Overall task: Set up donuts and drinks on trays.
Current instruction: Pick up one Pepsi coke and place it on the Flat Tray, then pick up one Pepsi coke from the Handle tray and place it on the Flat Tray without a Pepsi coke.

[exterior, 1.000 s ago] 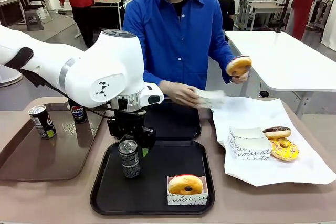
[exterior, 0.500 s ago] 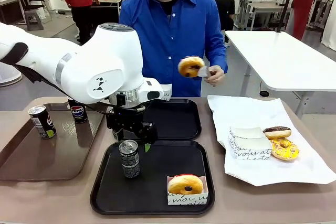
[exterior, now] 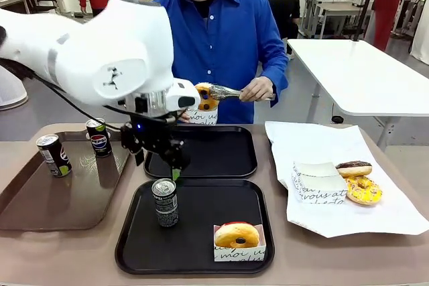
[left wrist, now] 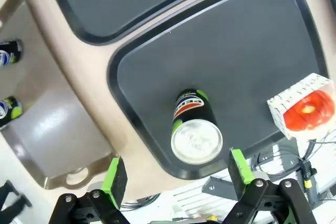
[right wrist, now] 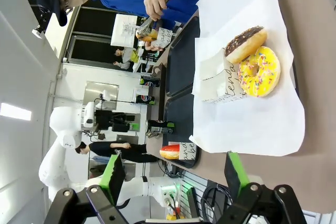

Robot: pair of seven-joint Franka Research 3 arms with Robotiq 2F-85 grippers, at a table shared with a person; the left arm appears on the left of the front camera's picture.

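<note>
Fingers of your left tool stand wide apart, gripping nothing; the drink can stands upright just below them on the black tray. Your right tool is spread too, empty.

An upright silver-topped can and a glazed donut in a printed sleeve (front right corner) sit on the near black tray. Its twin tray lies just behind. A chocolate-iced donut touches a yellow-topped donut on white paper. A golden donut hangs in tongs.
</note>
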